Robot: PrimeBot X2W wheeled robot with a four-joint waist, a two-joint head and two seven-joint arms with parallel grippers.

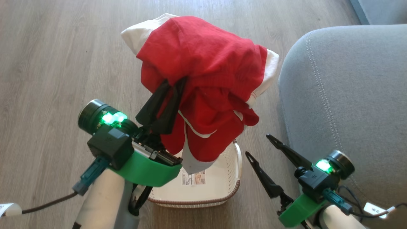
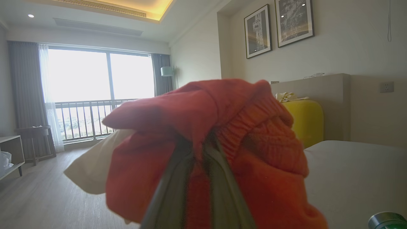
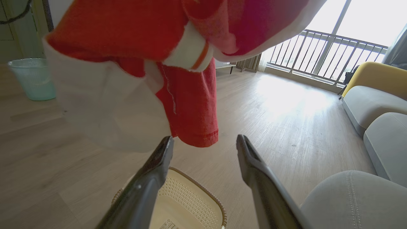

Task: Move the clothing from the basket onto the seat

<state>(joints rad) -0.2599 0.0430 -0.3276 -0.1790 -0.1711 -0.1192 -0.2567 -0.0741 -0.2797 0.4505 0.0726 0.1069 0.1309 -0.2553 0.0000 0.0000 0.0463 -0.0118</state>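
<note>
Head view shows the clothing (image 1: 203,79) lifted free and hanging in the air as a loose red and white bundle. It is draped over the two dark fingers of the left gripper (image 1: 175,83), which are pressed together on a fold of it. In the left wrist view the same fingers go into the red fabric with almost no gap between them.

Directly below the lowest hem stands the basket (image 1: 227,183). Its floor with the paper label is bare, and the fabric does not seem to touch it. The seat (image 1: 349,95) is just beside the basket, on the robot's right, and nothing lies on the part that is visible. The right gripper (image 1: 257,144) hangs between basket and seat, its fingers spread wide and holding nothing.

I judge that the picking step is finished and the carrying step is now in hand. The next move calls for keeping the left arm nearly still while the right gripper closes on the hanging fabric, and only then opening the left fingers.
</note>
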